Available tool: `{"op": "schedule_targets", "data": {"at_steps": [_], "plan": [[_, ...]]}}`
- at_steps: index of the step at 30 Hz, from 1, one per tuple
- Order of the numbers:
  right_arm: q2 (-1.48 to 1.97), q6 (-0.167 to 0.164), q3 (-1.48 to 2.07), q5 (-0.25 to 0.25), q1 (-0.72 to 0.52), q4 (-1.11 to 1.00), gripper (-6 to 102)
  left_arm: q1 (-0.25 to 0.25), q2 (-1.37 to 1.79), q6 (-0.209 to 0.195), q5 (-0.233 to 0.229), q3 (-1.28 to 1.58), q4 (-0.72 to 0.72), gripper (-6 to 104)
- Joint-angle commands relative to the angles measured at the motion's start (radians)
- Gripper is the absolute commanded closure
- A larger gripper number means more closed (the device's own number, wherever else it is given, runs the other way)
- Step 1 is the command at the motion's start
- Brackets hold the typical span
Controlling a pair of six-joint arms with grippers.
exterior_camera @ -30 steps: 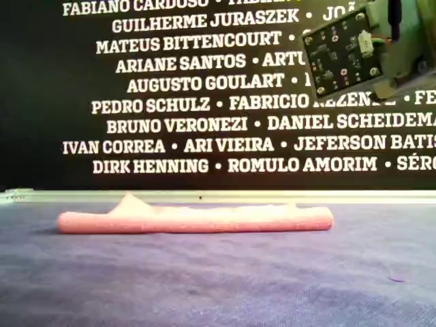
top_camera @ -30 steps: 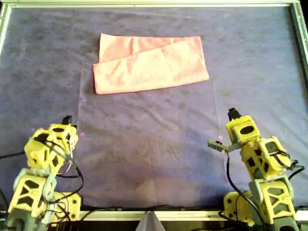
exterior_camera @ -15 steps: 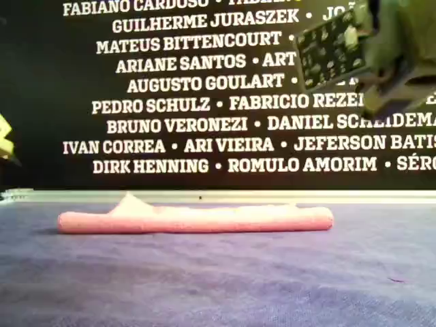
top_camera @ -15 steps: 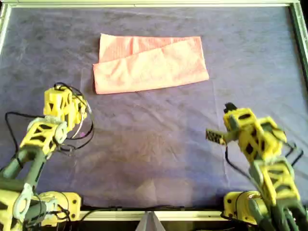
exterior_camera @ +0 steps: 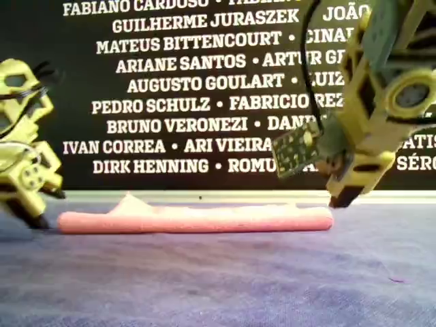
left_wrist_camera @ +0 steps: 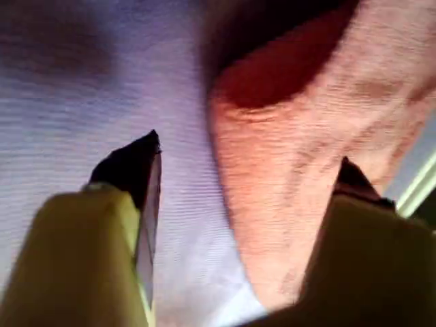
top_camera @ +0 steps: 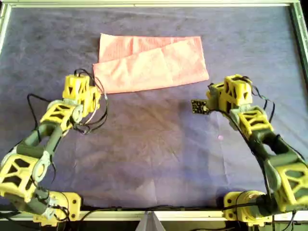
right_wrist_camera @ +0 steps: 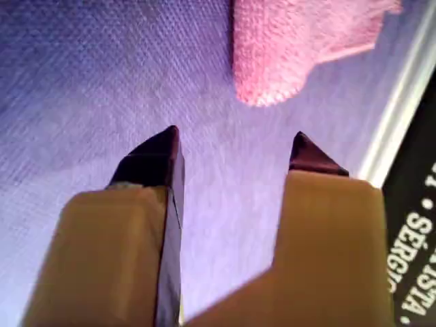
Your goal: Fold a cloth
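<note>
The salmon-pink cloth [top_camera: 151,62] lies folded in a long band on the far half of the table, its upper layer slanted; it also shows in the exterior view [exterior_camera: 197,220]. My first gripper [top_camera: 89,87] is open at the cloth's near corner on the overhead view's left. In the first wrist view [left_wrist_camera: 248,153] one finger is over the cloth [left_wrist_camera: 293,157] and the other over the purple covering. My second gripper [top_camera: 215,89] is open just short of the cloth's other near corner [right_wrist_camera: 293,41], apart from it, in the second wrist view [right_wrist_camera: 235,133].
A dark purple covering [top_camera: 154,144] spreads over the whole table inside a pale metal frame [top_camera: 154,4]. A small circuit board [top_camera: 198,107] sticks out from the second arm's wrist. A black banner with white names [exterior_camera: 170,82] stands behind the far rail.
Both arms have swung from the table's near edge out towards the cloth; each gripper now sits low at one of its near corners. The cloth has not moved.
</note>
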Motion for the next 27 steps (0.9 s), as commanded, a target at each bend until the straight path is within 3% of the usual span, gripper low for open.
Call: {"op": "schedule_targets", "data": {"at_steps": [1, 14, 22, 27], "plan": [[-0.041, 0.006, -0.15, -0.006, -0.002, -0.049, 31, -0.023, -0.012, -0.005, 0.003, -0.12, -0.026, 10], [-0.368, 0.005, -0.537, -0.006, -0.002, 0.114, 31, -0.026, -0.175, -0.005, 0.005, -0.296, -0.025, 10], [-0.551, 0.005, -0.834, -0.006, -0.002, 0.244, 31, -0.103, -0.204, -0.005, 0.005, -0.316, -0.023, 10], [-0.626, 0.005, -0.98, -0.006, -0.002, 0.301, 31, -0.106, -0.204, -0.005, 0.003, -0.339, -0.023, 10]]}}
